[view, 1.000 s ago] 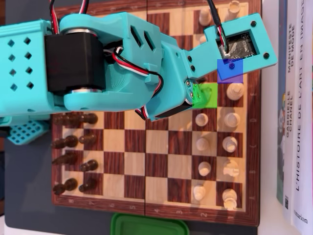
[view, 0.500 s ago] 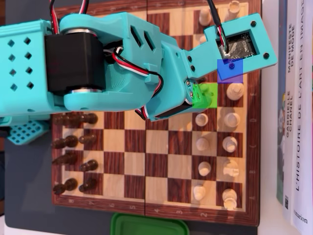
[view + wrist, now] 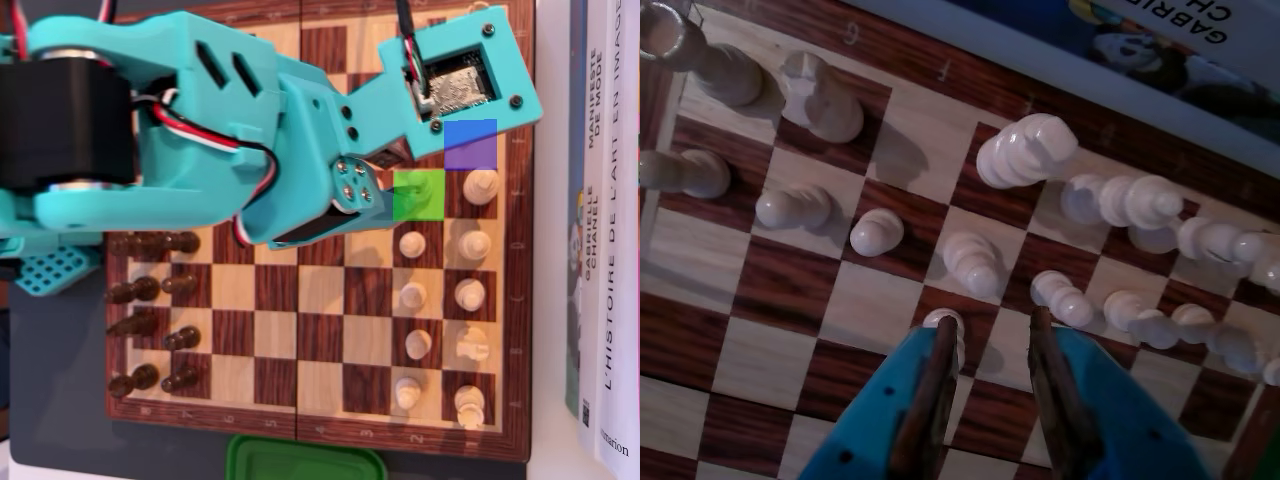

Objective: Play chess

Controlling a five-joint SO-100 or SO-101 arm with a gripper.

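Note:
In the wrist view my gripper [image 3: 990, 322] comes up from the bottom edge, low over the chessboard [image 3: 770, 360], open, with only bare squares between its fingers. A white pawn [image 3: 946, 320] stands right behind the left fingertip [image 3: 938, 335], outside the gap. More white pawns [image 3: 973, 262] and a tall white piece [image 3: 1025, 150] stand beyond. In the overhead view the turquoise arm [image 3: 200, 130] covers the board's upper left and hides the fingers. A green-tinted square [image 3: 418, 194] and a blue-tinted square [image 3: 470, 144] lie beside the wrist. White pieces [image 3: 470, 295] fill the right columns and black pieces [image 3: 150, 290] the left.
Books [image 3: 600, 220] lie along the board's right side in the overhead view, and one of them [image 3: 1160, 50] shows past the board's edge in the wrist view. A green container [image 3: 305, 462] sits below the board. The board's middle columns [image 3: 300, 330] hold no pieces.
The arm has swung upward in the overhead view and the wrist has rolled. The camera mount now sits higher and further left. No piece has moved.

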